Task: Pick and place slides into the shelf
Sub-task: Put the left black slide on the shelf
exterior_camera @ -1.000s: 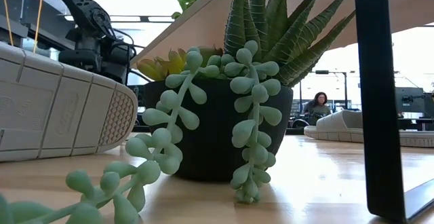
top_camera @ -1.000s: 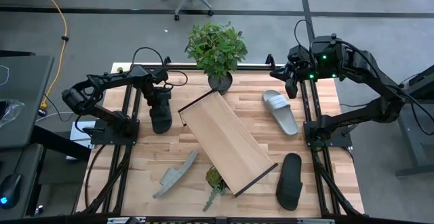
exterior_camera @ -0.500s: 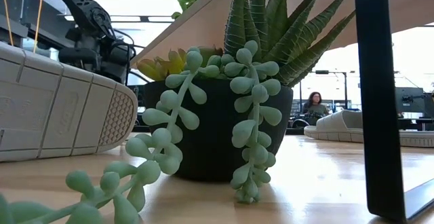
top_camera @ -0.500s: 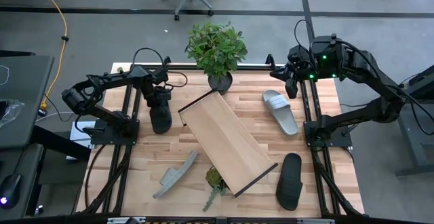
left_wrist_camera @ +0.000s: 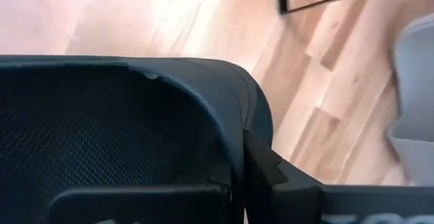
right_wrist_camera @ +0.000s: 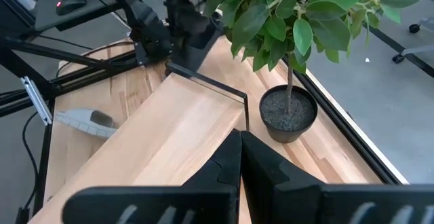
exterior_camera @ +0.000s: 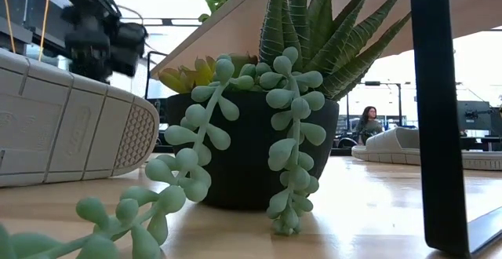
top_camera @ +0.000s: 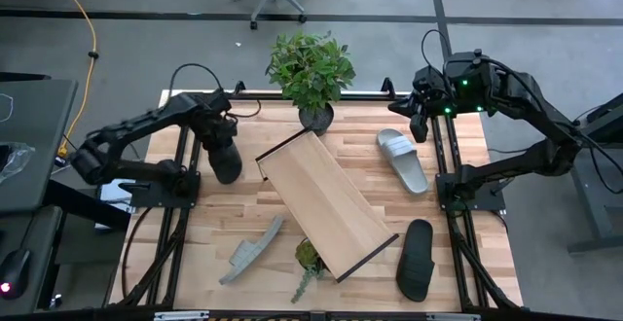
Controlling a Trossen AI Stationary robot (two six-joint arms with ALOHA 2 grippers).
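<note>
My left gripper (top_camera: pixel 222 148) is shut on a black slide (top_camera: pixel 226 163) at the table's far left, beside the far end of the shelf (top_camera: pixel 326 204). The shelf lies slantwise across the middle of the table. A light grey slide (top_camera: pixel 404 160) lies flat at the far right. A second black slide (top_camera: pixel 417 258) lies flat at the near right. Another grey slide (top_camera: pixel 251 251) stands on its side at the near left, its sole (exterior_camera: pixel 70 125) large in the low view. My right gripper (top_camera: pixel 419 126) hangs shut above the far right edge, holding nothing. My left gripper comes from above, fingers pointing down, and is shut on the black slide's strap (left_wrist_camera: pixel 234 108); a dark finger (left_wrist_camera: pixel 264 173) shows beside the strap's edge. The slide (right_wrist_camera: pixel 195 47) hangs under the gripper. Whether its near end still rests on the table I cannot tell.
A tall potted plant (top_camera: pixel 311 68) stands at the far edge behind the shelf. A small succulent pot (top_camera: pixel 310 258) sits against the shelf's near side. Dark frame rails (top_camera: pixel 185 214) run along both table sides. A person (exterior_camera: pixel 366 122) sits in the room beyond.
My left gripper has risen with the black slide and moved a little toward the far edge, and the arm's elbow has swung out to the left. The slide has come up with it. My right arm has kept still.
</note>
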